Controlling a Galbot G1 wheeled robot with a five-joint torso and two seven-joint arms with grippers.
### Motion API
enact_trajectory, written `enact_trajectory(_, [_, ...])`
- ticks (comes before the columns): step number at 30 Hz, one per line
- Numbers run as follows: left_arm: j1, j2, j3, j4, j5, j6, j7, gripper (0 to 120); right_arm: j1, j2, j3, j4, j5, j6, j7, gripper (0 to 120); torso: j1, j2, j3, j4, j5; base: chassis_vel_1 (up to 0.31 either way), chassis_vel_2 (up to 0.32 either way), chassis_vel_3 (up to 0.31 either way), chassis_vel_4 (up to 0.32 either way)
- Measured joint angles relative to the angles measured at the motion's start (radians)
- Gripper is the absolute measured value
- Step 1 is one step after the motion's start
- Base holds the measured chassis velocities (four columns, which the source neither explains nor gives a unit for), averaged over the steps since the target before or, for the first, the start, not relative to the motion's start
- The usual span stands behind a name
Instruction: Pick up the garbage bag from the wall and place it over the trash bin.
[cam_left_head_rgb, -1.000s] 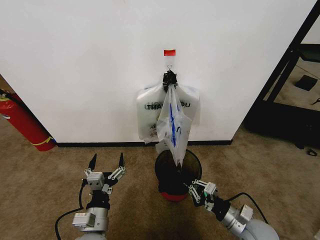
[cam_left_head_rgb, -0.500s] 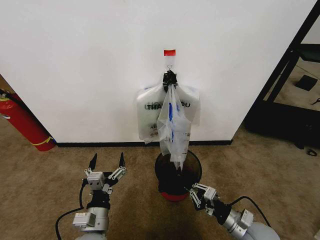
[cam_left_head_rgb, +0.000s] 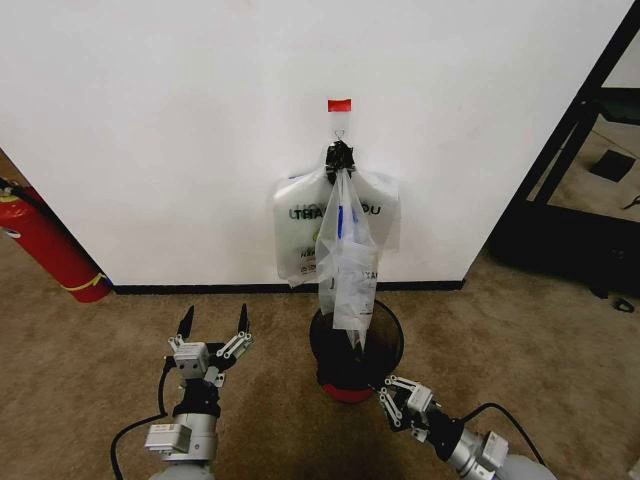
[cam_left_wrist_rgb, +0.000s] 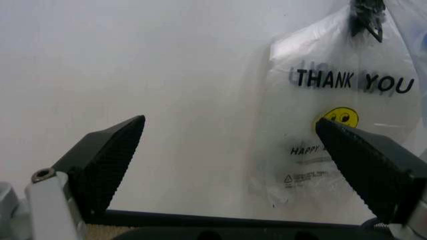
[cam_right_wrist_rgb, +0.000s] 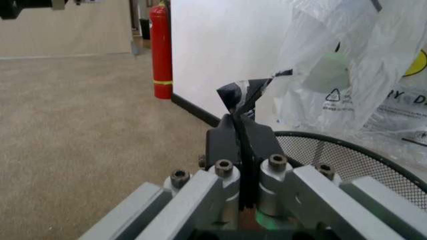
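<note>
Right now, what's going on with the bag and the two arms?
The right pincer is shut on a pinched corner of the garbage bag, low beside the trash bin. The bag hangs from the black tie on the wall hook, its lower end dangling into the bin's mouth. The left pincer waits open to the left of the bin, facing the wall. The bundle of bags hangs behind.

Right pincer (cam_left_head_rgb: 391, 403) drawn back nearer and lower, away from trash bin (cam_left_head_rgb: 385, 352), garbage bag (cam_left_head_rgb: 346, 262) now hanging straighter, no longer pulled right.
</note>
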Motion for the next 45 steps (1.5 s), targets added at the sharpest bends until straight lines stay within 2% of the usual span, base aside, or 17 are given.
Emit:
enact_trajectory(23, [0.001, 0.001, 0.0, 0.0, 0.001, -0.001, -0.002, 100, -0.015, 0.013, 0.007, -0.001, -0.027, 0.037, 0.008, 0, 0.0, 0.0, 0.0, -0.0001, 0.0, 0.0, 0.0, 0.0, 0.0])
enact_trajectory(29, [-0.002, 0.005, 0.0, 0.0, -0.001, 0.0, -0.003, 100, 0.037, 0.006, 0.012, 0.027, 0.037, -0.022, 0.131, 0, 0.0, 0.0, 0.0, 0.0001, 0.0, 0.0, 0.0, 0.0, 0.0])
enact_trajectory(36, [-0.031, 0.025, 0.008, 0.009, -0.02, 0.015, -0.004, 100, 0.078, 0.001, 0.007, 0.043, 0.087, -0.096, 0.335, 0, 0.0, 0.0, 0.0, 0.0, 0.0, 0.0, 0.0, 0.0, 0.0])
enact_trajectory(45, [-0.069, 0.041, 0.034, 0.028, -0.037, 0.028, -0.005, 100, 0.07, 0.001, 0.023, 0.054, 0.097, -0.146, 0.439, 0, 0.0, 0.0, 0.0, -0.0001, 0.0, 0.0, 0.0, 0.0, 0.0])
